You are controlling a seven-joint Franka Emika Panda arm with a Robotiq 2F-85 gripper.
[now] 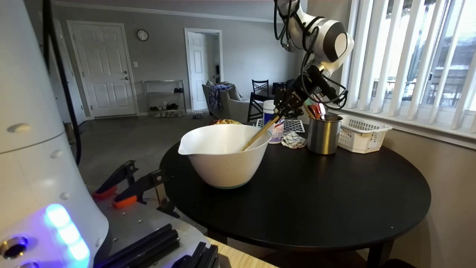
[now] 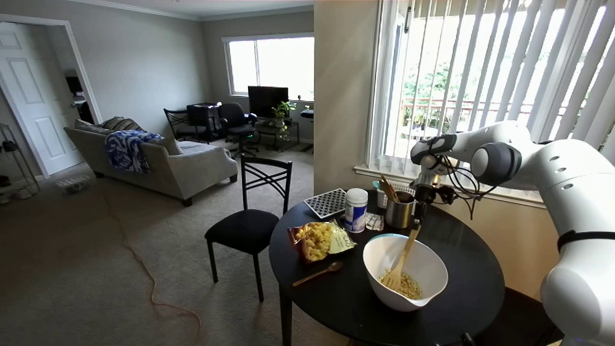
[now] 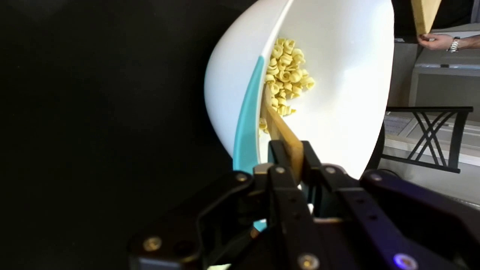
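In an exterior view we find the bowl [image 2: 430, 264] near the front of the surface [image 2: 473, 278], with pasta [image 2: 409, 287] in its base and a spatula [image 2: 404, 256] leaning up from the pasta into the claw [image 3: 294, 152]. To the bowl's left we see a spoon [image 2: 321, 273] lying before a bag [image 2: 336, 240]. Behind bowl and bag we note, from left to right, a board [image 2: 326, 203], a canister [image 2: 356, 211], a cloth [image 2: 375, 221] and a pot [image 2: 399, 215] holding utensils [image 2: 388, 187]; a basket [image 2: 382, 199] sits behind the pot. We place a chair [image 2: 247, 226] left of the surface.

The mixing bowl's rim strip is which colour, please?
The rim strip is teal, clearest in the wrist view.
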